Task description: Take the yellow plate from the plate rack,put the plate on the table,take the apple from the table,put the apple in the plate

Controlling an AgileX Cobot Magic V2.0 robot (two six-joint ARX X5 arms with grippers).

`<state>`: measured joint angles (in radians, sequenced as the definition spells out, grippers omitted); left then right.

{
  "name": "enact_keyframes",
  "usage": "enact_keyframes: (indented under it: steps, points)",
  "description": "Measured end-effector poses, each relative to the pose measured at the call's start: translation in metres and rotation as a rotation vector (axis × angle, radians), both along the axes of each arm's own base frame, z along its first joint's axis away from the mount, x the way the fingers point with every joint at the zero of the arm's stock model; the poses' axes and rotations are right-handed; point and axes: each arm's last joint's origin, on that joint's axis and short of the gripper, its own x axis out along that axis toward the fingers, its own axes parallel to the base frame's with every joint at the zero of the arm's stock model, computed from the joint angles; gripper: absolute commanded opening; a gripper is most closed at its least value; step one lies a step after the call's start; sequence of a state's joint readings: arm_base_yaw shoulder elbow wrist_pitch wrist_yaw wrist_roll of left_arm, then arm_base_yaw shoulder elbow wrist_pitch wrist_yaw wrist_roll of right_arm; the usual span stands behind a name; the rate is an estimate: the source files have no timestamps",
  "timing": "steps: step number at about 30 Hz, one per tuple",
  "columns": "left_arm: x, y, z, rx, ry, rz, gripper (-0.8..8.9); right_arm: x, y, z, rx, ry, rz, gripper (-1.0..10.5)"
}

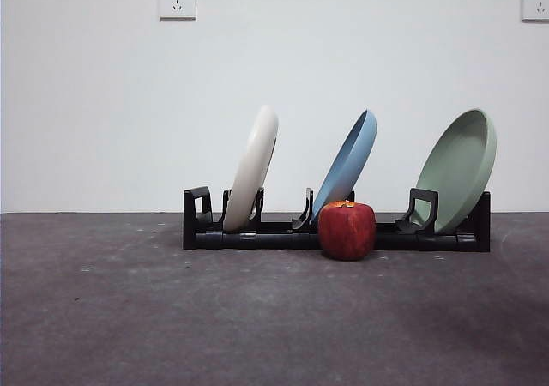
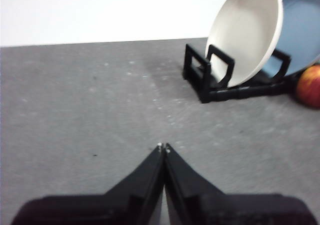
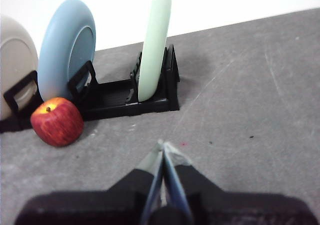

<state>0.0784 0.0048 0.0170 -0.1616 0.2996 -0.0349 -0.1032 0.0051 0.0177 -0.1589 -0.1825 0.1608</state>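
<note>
The yellow plate [image 1: 252, 168], cream with a raised rim, stands tilted in the left slot of the black plate rack [image 1: 283, 232]. It also shows in the left wrist view [image 2: 245, 32] and at the edge of the right wrist view [image 3: 15, 60]. The red apple [image 1: 346, 229] sits on the table [image 1: 171, 317] in front of the rack's middle; it also shows in the wrist views [image 2: 310, 86] [image 3: 57, 121]. My left gripper [image 2: 163, 146] is shut and empty above bare table, well short of the rack [image 2: 210, 80]. My right gripper [image 3: 164, 144] is shut and empty, short of the rack [image 3: 125, 97].
A blue plate [image 1: 347, 163] stands in the rack's middle slot and a pale green plate [image 1: 461, 168] in its right slot. A white wall with two sockets [image 1: 177, 0] rises behind the table. No arm shows in the front view.
</note>
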Motion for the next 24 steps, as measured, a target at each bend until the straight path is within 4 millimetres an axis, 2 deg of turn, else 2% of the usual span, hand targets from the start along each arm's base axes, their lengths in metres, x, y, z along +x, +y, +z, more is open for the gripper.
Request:
enact_keyframes:
  steps: [5, 10, 17, 24]
  points:
    - [0.0, -0.001, 0.003, -0.132, -0.002, -0.017, -0.06, 0.0, 0.0, 0.0, 0.128, 0.009, -0.017, 0.0]
    - [-0.001, -0.002, 0.01, -0.256, 0.011, -0.039, -0.06, -0.001, 0.002, 0.004, 0.234, 0.02, 0.046, -0.1]
    - [-0.008, -0.005, 0.042, -0.316, 0.023, -0.118, -0.06, -0.007, 0.004, 0.048, 0.285, -0.047, 0.098, -0.1]
    - [-0.011, -0.008, 0.08, -0.341, 0.094, -0.236, -0.06, -0.013, 0.008, 0.093, 0.28, 0.096, 0.199, -0.1]
